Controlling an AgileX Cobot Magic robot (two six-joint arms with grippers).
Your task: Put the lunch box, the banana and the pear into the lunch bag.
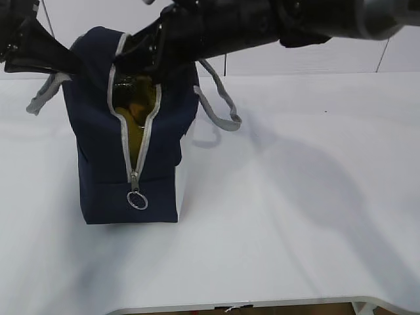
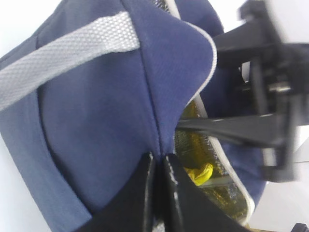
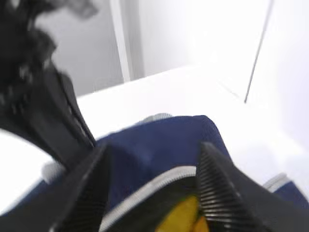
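Observation:
The navy lunch bag [image 1: 105, 164] stands upright on the left of the table, its grey zipper open down the front. My left gripper [image 2: 158, 157] is shut on the fabric rim of the lunch bag [image 2: 96, 121] and holds the mouth open. My right gripper [image 3: 153, 147] reaches in from the right and hangs open over the opening, nothing between its fingers. Yellow fruit [image 3: 181, 215] lies inside below it, also showing through the gap [image 1: 134, 118]; I cannot tell banana from pear. The lunch box is out of view.
The bag's grey handles [image 1: 220, 105] hang to either side, and the metal ring pull [image 1: 137, 200] sits low on the front. The white table [image 1: 295, 197] stretches to the right, its front edge near the bottom. A white wall stands behind.

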